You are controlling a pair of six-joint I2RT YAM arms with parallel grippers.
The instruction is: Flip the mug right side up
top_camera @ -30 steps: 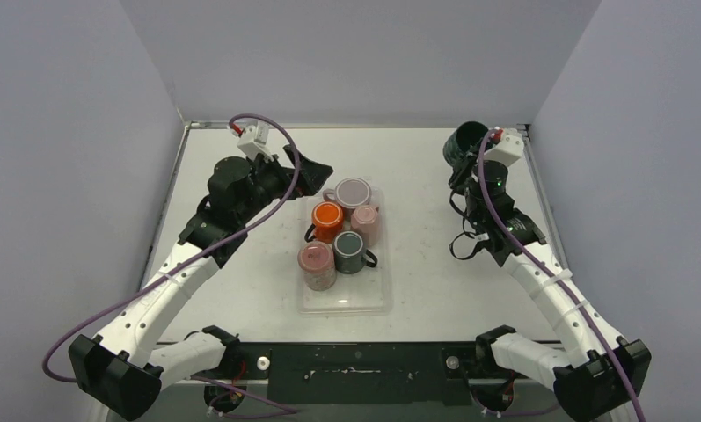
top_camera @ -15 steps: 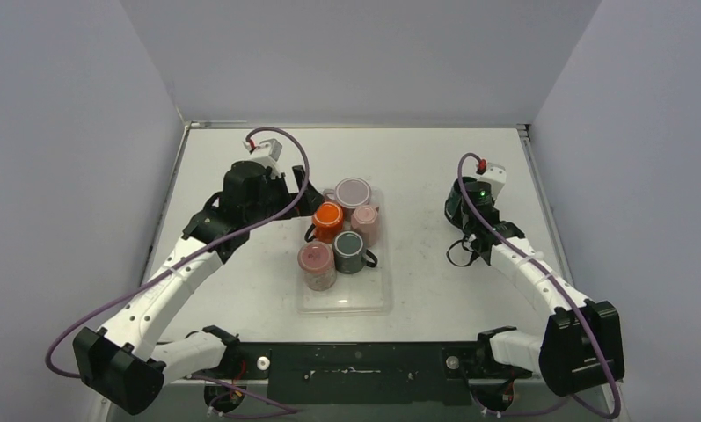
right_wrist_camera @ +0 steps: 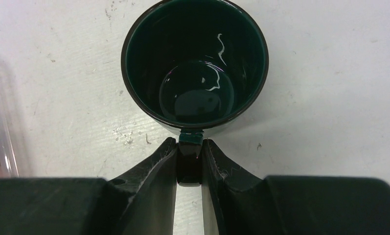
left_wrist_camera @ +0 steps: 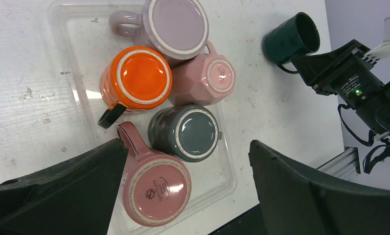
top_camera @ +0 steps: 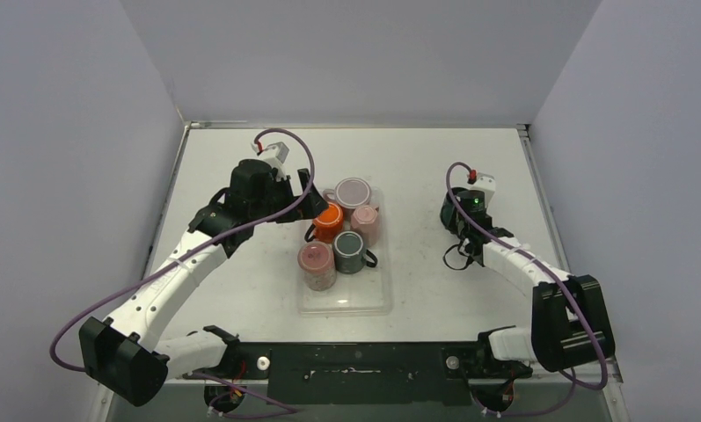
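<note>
The dark green ceramic mug (right_wrist_camera: 195,63) is stood mouth-up on the white counter (right_wrist_camera: 330,73), handle pinched by the right gripper (right_wrist_camera: 189,164); release is judged due next; the left gripper (left_wrist_camera: 183,156) is spread.

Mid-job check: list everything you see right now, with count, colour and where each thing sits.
tray: 1, clear plastic, centre of the table.
upside-down mugs: 5, all in the tray: lavender mug, orange mug, pale pink faceted mug, grey mug, rose mug.
green mug: 1, dark green, upright, right of the tray and outside it.
table: 1, white, scuffed.
left gripper: 1, black, open above the tray.
right gripper: 1, black, fingers shut on the green mug's handle.
</note>
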